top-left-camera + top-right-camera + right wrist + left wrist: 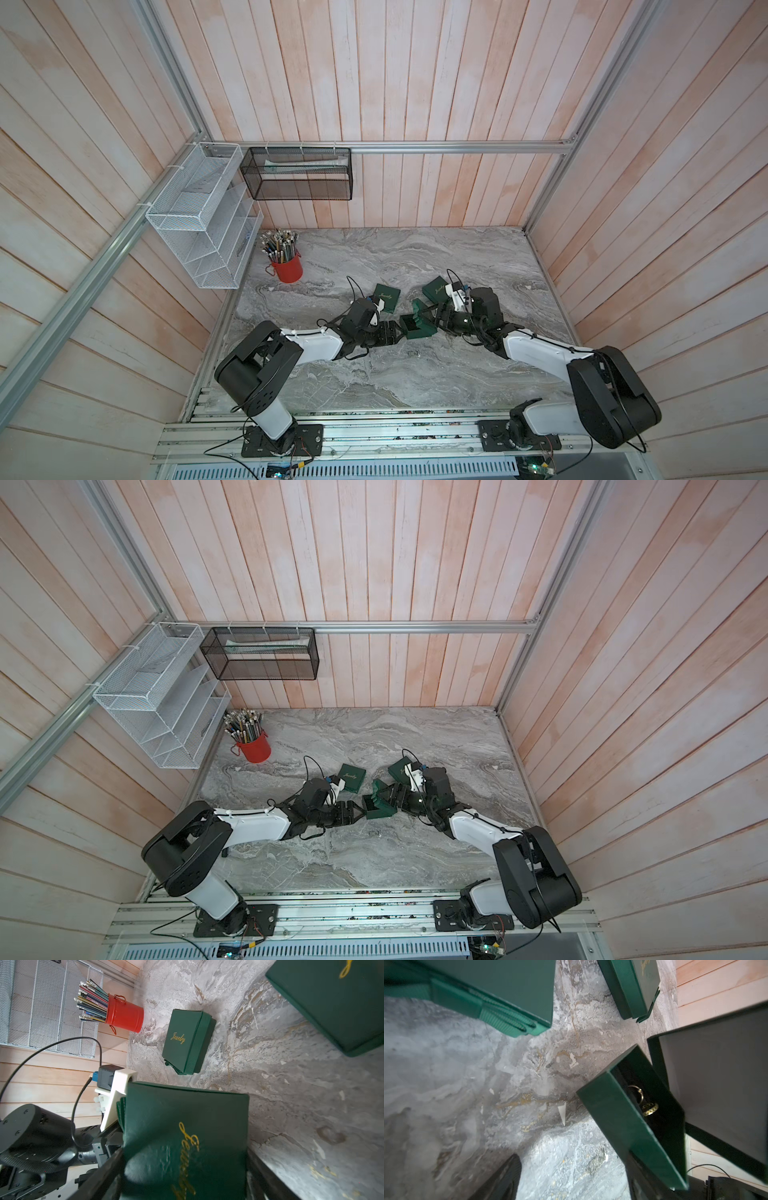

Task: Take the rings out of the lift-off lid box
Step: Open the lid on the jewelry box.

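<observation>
Lid was off. Right gripper (186, 1150) was clamped across the lid (176, 1113), one finger on each side edge, holding it tilted just above and beside the box base (419, 333) mid-table. Left gripper (360, 811) had its jaws spread wide with nothing between them, tips at the base's near side wall; touching or just short, couldn't tell. Rings (651, 1108) were not out yet. The left wrist view showed two inside the dark-lined base, a thin hoop and a patterned band, yellowish in that light; any others were hidden by the wall. Two closed green boxes sat near on the marble table (374, 374), one (386, 297) by the left wrist and another (435, 289) by the right wrist. Red pencil pot (286, 268) was well apart.

Risks, my call: the base looked light and unclamped, so a push from the left fingertips could slide or tip it. That would spill the rings onto the marble, where they'd roll and be hard to spot. The lid hung so close to the opening that a reach in could bump it. A swing of the right arm could knock the base or the closed box next to it. The rings were thin and low against the lining, so wide jaws could scrape the wall, pinch lining or flick one out. The side-edge grip on the smooth lid could slip.
</observation>
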